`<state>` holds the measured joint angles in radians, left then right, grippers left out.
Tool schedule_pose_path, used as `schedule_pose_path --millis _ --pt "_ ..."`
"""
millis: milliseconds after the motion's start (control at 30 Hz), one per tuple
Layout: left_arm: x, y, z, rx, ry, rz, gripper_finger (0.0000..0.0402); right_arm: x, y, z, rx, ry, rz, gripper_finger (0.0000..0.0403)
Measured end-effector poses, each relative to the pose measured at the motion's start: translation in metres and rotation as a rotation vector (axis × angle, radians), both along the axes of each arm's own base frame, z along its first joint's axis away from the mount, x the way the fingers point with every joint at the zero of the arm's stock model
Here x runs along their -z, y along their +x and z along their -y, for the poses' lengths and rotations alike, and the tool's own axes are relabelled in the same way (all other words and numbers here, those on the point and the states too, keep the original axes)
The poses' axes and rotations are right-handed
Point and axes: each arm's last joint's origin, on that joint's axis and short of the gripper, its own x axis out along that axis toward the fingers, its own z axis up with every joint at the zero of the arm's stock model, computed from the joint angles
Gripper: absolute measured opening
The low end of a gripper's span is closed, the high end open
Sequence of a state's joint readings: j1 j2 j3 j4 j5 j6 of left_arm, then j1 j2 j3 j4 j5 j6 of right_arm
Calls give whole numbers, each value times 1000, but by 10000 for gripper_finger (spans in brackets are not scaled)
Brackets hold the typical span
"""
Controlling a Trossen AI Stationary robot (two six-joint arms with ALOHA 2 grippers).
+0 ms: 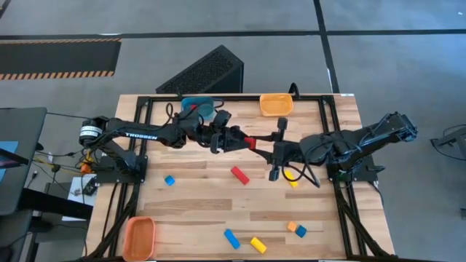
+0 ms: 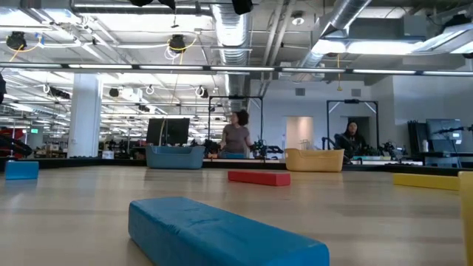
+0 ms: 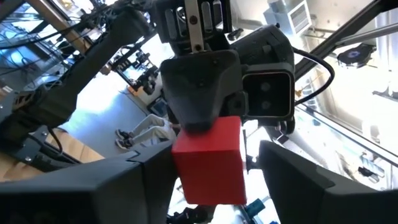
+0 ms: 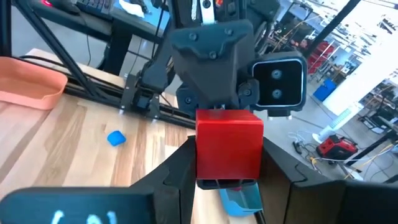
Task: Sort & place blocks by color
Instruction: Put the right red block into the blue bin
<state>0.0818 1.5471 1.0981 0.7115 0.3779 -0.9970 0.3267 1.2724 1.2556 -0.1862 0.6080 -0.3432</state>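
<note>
A red cube (image 1: 250, 140) hangs in the air over the table's far middle, between both grippers. My right gripper (image 1: 261, 143) reaches in from the right and is shut on the cube (image 4: 229, 146). My left gripper (image 1: 239, 138) faces it from the left, open, with its fingers on either side of the same cube (image 3: 208, 162). On the table lie a red bar (image 1: 239, 175), a blue cube (image 1: 170, 180), a yellow block (image 1: 291, 177) partly under the right arm, a blue bar (image 1: 231, 238), a yellow bar (image 1: 258, 244), and an orange cube (image 1: 292, 226) beside a blue cube (image 1: 301, 231). My right gripper pinches the red cube by two opposite side faces (image 4: 205, 149) between its two fingers (image 4: 177, 180). It comes in level from the table's right, and the cube is lifted clear of the table. My left gripper has one finger (image 3: 143, 180) against one face of the cube (image 3: 180, 168), coming level from the table's left. A bright gap shows between the other finger (image 3: 292, 180) and the cube.
A blue bin (image 1: 195, 105) and an orange bin (image 1: 277, 104) stand at the far edge; another orange bin (image 1: 140, 236) sits at the near left corner. Black frame rails run along both sides. Bare wood lies between the arms and the near blocks. People show in the room behind.
</note>
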Motion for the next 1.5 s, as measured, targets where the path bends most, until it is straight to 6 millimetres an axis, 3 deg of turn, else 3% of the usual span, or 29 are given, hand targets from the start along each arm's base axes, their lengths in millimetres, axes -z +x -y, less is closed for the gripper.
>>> schedule_pose_path --millis 233,667,833,1000,1167,1333,1500 --pt "1 0 0 -3 13 -3 101 1 0 0 2 -20 -11 143" --pt "4 -1 -23 -139 108 -14 105 1 -13 6 294 249 90 237" --pt "24 -1 -37 -282 133 -242 104 9 -37 16 365 460 36 239" --pt "51 -8 -51 -505 103 -546 112 30 -65 36 489 613 -189 226" --pt "65 -18 -71 -709 121 -716 112 74 -76 53 648 681 -366 210" --pt "71 -34 -109 -805 85 -804 114 121 -82 59 689 870 -540 192" --pt "80 -61 -150 -900 95 -937 115 144 -88 54 717 971 -530 175"
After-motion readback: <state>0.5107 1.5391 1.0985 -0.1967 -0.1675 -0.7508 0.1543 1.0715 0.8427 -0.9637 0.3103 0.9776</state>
